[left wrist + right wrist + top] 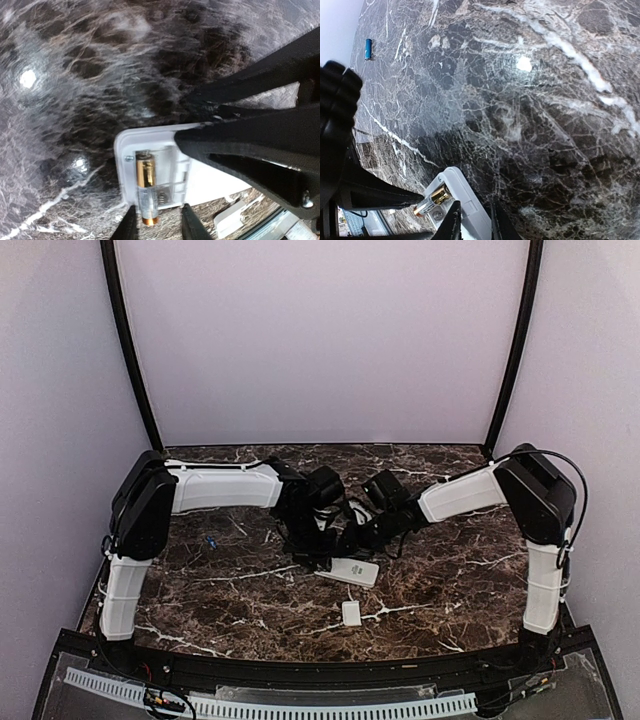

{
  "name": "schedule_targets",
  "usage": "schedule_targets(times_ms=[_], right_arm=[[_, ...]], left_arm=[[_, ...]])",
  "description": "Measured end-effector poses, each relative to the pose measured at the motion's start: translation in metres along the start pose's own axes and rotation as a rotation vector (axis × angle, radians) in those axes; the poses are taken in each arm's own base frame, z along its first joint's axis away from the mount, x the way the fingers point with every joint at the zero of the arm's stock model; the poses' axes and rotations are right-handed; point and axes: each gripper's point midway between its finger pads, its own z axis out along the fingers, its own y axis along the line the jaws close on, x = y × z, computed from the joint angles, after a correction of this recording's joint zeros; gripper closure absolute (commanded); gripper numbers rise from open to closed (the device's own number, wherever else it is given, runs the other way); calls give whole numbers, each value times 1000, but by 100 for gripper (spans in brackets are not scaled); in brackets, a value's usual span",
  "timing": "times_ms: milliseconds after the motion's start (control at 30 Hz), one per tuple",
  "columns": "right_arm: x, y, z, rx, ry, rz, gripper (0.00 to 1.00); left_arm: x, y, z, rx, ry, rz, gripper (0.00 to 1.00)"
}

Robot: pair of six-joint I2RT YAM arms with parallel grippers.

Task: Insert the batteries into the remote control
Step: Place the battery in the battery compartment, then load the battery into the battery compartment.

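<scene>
Top external view, from the near edge outward: the battery cover (351, 613) lies alone on the table (450, 580), set apart from the work, presumably so the compartment stays free. Just beyond it the remote control (350, 572) lies back-up, and both arms fold inward to meet over it.

The right hand (474, 210) hovers at the remote's end. Its fingers are part open, not clamped on the two long edges, as far as its own camera shows. I judge it is there to pin the handset so it cannot slide on the slick surface. The left hand (158, 209) comes at the open compartment from the other side, its fingers spread wider than the tan battery (145, 187) and not touching it. That battery lies along one bay but looks not fully seated, because its lower end juts past the compartment's edge (a coil spring shows in the vacant bay beside it). The spread fingers flank that jutting end, a fair position for nudging it flat or re-gripping.

Farther off, to the left and well apart from the remote, the blue battery (368, 49) lies loose on the table, so half the job is not begun.

The table is dark brown, marble-patterned with white veins, and glossy enough to throw back lamp spots. Plain lilac walls (320, 340) and two black posts (125, 350) close the space behind.
</scene>
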Motion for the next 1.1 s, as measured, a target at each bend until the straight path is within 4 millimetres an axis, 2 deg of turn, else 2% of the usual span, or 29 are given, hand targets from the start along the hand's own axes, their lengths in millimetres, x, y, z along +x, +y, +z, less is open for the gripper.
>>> schedule_targets(times_ms=[100, 200, 367, 533, 633, 700, 733, 800, 900, 1000, 1100], right_arm=[[3, 0, -3, 9, 12, -9, 79], [3, 1, -4, 16, 25, -37, 79], [-2, 5, -8, 4, 33, -88, 78], [-7, 9, -14, -21, 37, -142, 78], [-10, 12, -17, -41, 42, -176, 78], [-12, 16, -19, -56, 46, -209, 78], [-14, 19, -20, -65, 45, -227, 78], [-16, 24, -22, -81, 47, -260, 78], [-17, 28, -24, -101, 54, -300, 78], [-18, 28, -21, -111, 68, -327, 78], [-16, 22, -14, -107, 90, -349, 77]], left_arm=[[-2, -2, -2, 4, -13, 19, 51], [0, 1, 1, -3, -14, 31, 46], [1, 2, -3, 14, -30, 64, 45], [-4, -15, -28, 96, -111, 157, 43], [-3, -25, -48, 159, -190, 256, 42], [6, -26, -64, 193, -263, 346, 50], [9, -27, -66, 195, -268, 359, 57], [15, -22, -72, 190, -323, 437, 63], [20, -12, -74, 135, -408, 580, 61], [25, 6, -65, 51, -501, 753, 60], [39, 27, -49, -8, -554, 920, 58]])
